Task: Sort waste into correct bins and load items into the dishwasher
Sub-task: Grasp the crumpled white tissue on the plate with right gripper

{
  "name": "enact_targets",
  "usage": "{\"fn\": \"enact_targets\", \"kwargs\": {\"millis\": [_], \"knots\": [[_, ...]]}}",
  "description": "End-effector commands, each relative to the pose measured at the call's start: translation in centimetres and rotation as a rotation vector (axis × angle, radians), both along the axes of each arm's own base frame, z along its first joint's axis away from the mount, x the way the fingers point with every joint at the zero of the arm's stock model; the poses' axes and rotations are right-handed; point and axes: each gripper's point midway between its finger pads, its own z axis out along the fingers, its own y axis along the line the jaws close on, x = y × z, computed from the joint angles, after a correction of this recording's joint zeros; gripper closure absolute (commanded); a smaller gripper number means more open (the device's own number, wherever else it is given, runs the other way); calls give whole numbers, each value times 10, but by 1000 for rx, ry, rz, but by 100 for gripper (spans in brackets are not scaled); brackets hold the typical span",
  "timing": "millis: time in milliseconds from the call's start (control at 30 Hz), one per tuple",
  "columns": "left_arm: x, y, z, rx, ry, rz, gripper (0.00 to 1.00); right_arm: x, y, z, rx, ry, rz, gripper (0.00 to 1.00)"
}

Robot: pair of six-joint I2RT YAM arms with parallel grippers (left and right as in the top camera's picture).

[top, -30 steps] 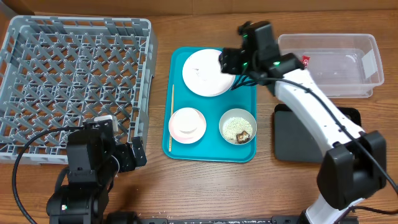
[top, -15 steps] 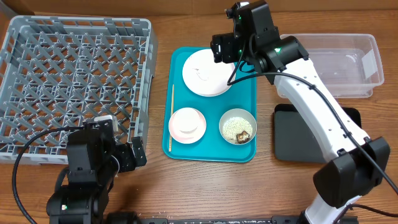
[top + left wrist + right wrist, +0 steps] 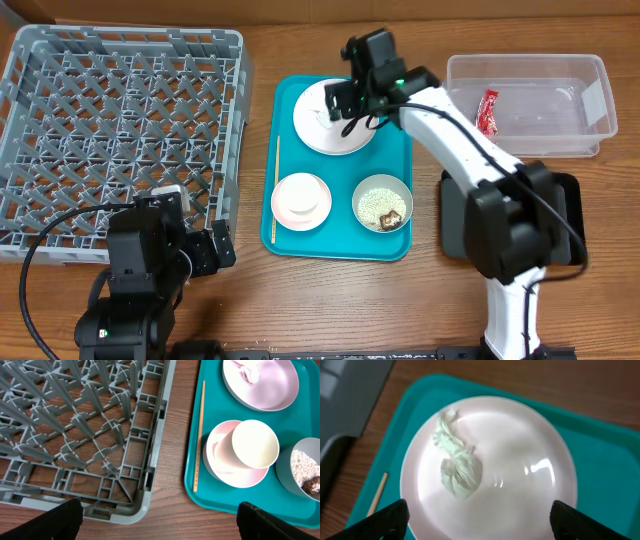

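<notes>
White tissue lies on plate; R jaws spread wide, empty, over it; L jaws same.

Grey dish rack lies left on the table; right, a teal tray holds 1 chopstick, plate, pink bowl with cup.
</notes>
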Motion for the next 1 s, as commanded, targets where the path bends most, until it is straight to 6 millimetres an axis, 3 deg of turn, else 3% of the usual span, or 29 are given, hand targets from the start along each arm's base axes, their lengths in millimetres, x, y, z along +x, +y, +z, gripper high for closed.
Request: {"fn": "enact_targets", "kwargs": {"millis": [0, 200, 400, 600, 800, 967], "knots": [[2, -2, 10, -19, -28, 5, 0, -1, 18, -7, 11, -9, 39, 8], [2, -2, 11, -19, -29, 5, 0, -7, 42, -42, -11, 13, 78, 9], [2, -2, 10, -20, -27, 5, 0, -10, 40, -75, -122, 13, 47, 14], [2, -2, 10, -21, -26, 4, 0, -6, 40, -75, -128, -7, 40, 29], [2, -3, 10, -25, -26, 0, 0, -1, 42, -72, -118, -29, 36, 36], [2, -3, 10, -25, -26, 0, 0, 4, 37, -70, -143, -52, 13, 58]]}}
